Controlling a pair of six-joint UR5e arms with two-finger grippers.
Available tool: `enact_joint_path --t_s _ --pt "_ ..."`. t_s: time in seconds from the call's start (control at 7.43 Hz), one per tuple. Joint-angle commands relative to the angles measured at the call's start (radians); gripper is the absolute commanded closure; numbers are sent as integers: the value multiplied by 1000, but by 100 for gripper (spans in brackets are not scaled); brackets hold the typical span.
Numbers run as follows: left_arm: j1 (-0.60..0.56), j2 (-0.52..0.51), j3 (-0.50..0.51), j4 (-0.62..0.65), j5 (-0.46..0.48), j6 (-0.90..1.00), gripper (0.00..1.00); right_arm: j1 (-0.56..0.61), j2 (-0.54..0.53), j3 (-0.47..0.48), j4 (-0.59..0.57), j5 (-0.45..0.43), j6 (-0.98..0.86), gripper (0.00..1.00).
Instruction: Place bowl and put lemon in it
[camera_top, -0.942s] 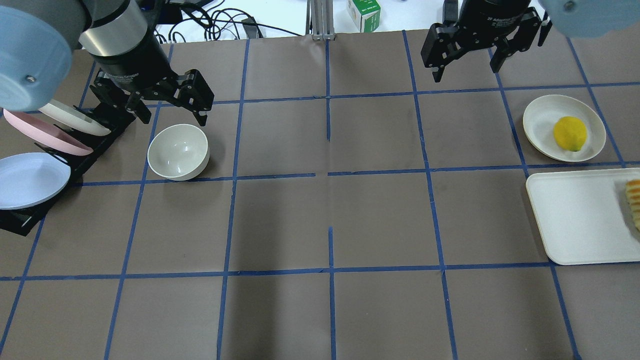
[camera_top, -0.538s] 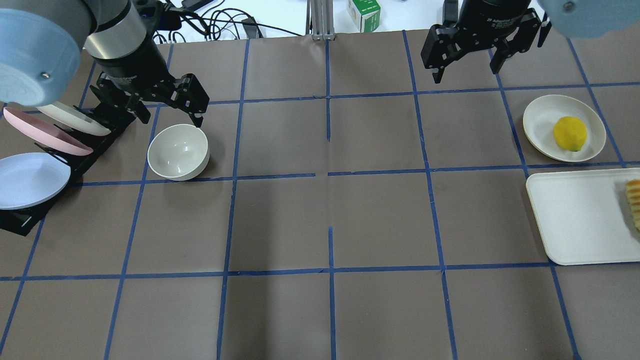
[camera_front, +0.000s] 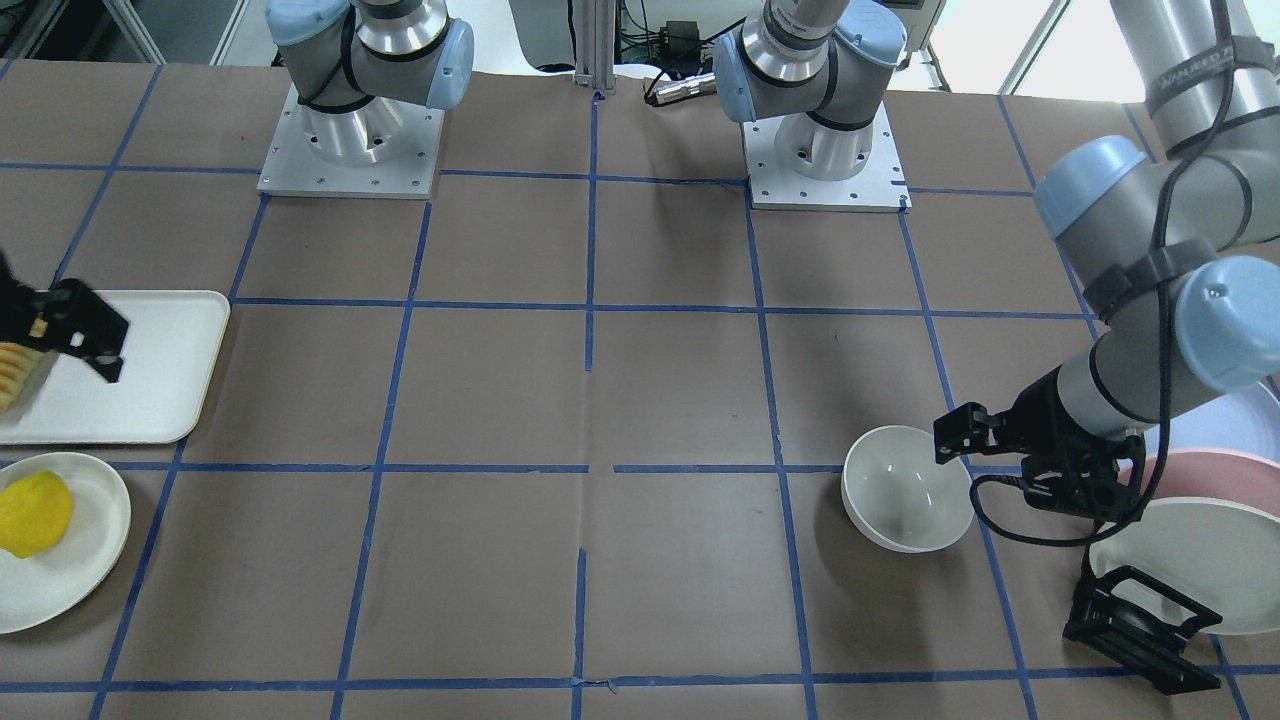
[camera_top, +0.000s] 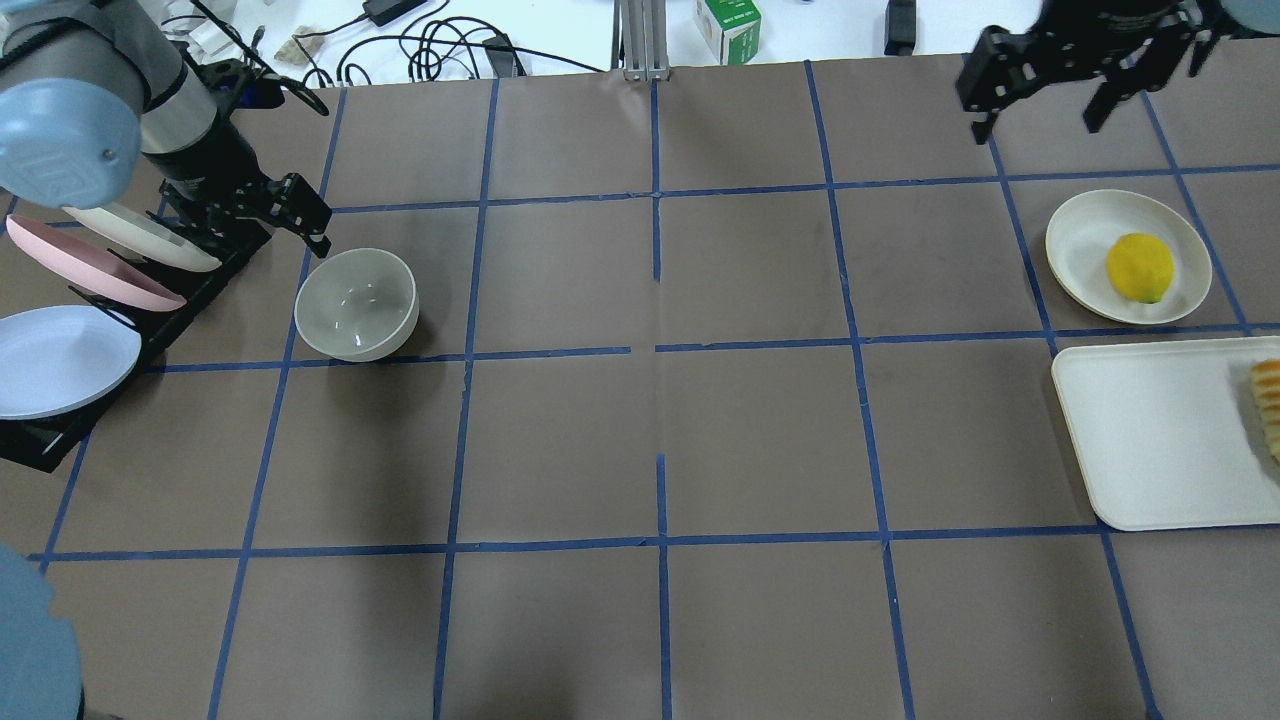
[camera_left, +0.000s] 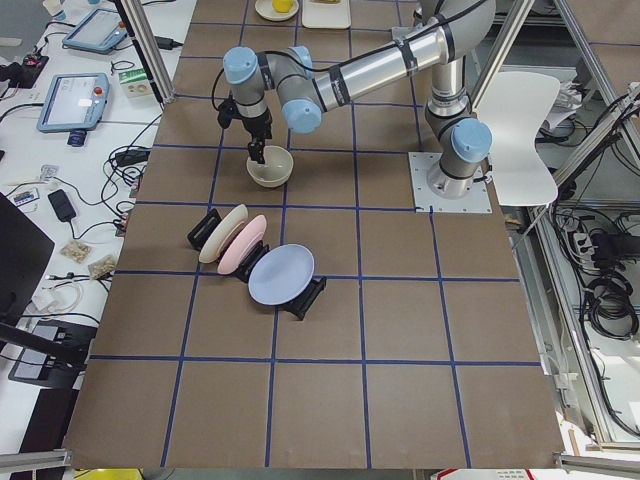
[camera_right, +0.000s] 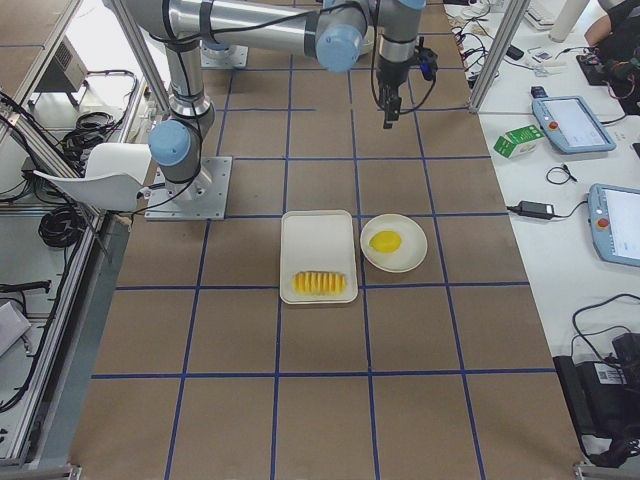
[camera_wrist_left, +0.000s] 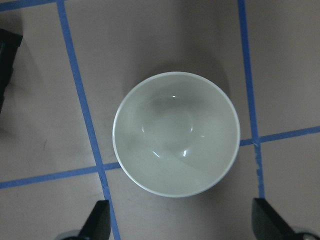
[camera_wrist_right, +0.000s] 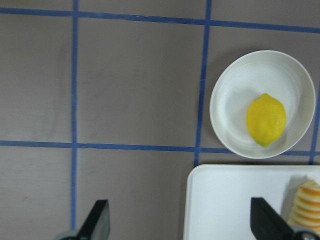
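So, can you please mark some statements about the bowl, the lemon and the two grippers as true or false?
1. The bowl is empty. True.
2. The lemon lies on the white tray. False: it lies on the round plate next to the tray.
3. The left gripper is shut on the bowl's rim. False: it is open and grips nothing.
4. The right gripper is open. True.
5. Three plates stand in the black rack. True.
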Motion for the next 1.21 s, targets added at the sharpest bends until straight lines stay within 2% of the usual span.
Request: enact_joint_path --t_s 0.0,0.13,0.27,0.4,0.54,0.67,0.81,0.94,1.08 --pt "32 -76 -77 175 15 7 0 -205 143 -29 -108 1 -229 0" --pt "32 -91 -89 189 56 4 0 -224 154 -13 -116 1 -255 0" --pt "32 -99 -92 188 47 -2 0 -226 157 -6 -110 2 -266 0" --pt "32 -116 -92 188 45 -11 21 -226 170 3 -107 13 -260 0" --pt "30 -122 -92 180 29 -37 52 -217 202 41 -143 16 -260 0" --pt "30 -122 -94 177 15 -38 77 -215 237 70 -250 16 -263 0" --pt "32 -117 -94 167 15 -42 96 -215 304 90 -290 16 -275 0" --pt "30 -114 -94 160 13 -45 100 -215 341 93 -306 18 -277 0" --pt "29 -104 -92 160 16 -48 100 -210 352 93 -309 39 -275 0"
